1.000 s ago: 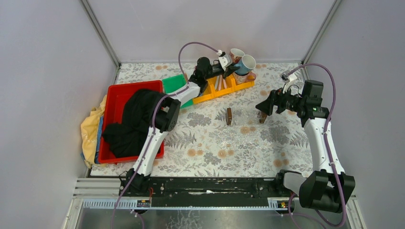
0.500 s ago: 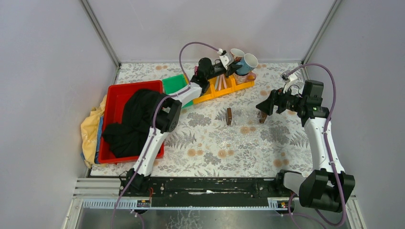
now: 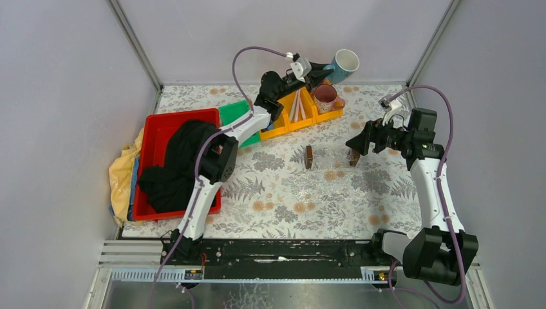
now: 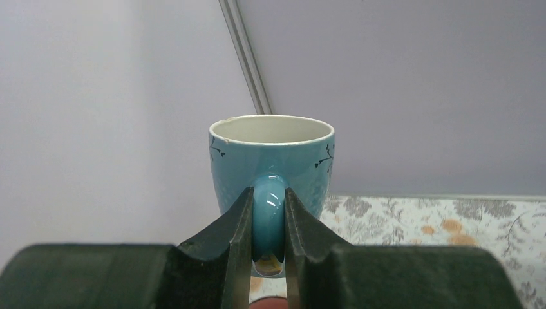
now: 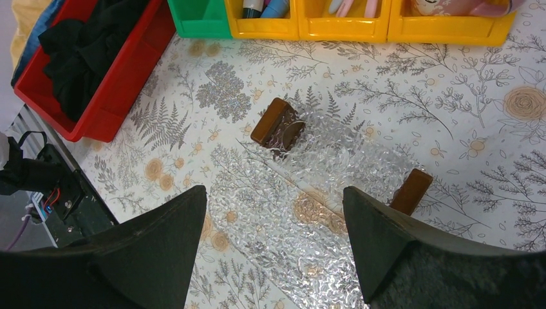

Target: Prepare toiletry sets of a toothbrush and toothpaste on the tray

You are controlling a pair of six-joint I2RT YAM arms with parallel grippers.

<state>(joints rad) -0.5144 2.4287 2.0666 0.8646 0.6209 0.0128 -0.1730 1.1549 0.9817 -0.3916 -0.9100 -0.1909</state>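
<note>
My left gripper (image 3: 320,67) is shut on the handle of a blue mug (image 3: 345,62) and holds it in the air above the right end of the yellow organizer (image 3: 325,116). In the left wrist view the fingers (image 4: 239,222) clamp the mug's handle (image 4: 268,212). Toothbrushes (image 3: 297,107) lie in the organizer's middle compartment, and their ends show in the right wrist view (image 5: 344,6). Toothpaste tube ends (image 5: 275,8) show in the left yellow compartment. My right gripper (image 3: 358,145) is open and empty above the clear textured tray (image 5: 335,170).
A dark pink mug (image 3: 325,96) stands in the organizer's right compartment. The tray has brown block handles (image 5: 277,123) (image 5: 412,190). A green bin (image 3: 235,114) adjoins the organizer. A red bin (image 3: 154,125) with black cloth and a yellow cloth (image 3: 121,175) are at the left.
My left gripper has lifted the blue mug up and to the right, off the organizer. The pink mug now shows in the right compartment. The right arm has not moved.
</note>
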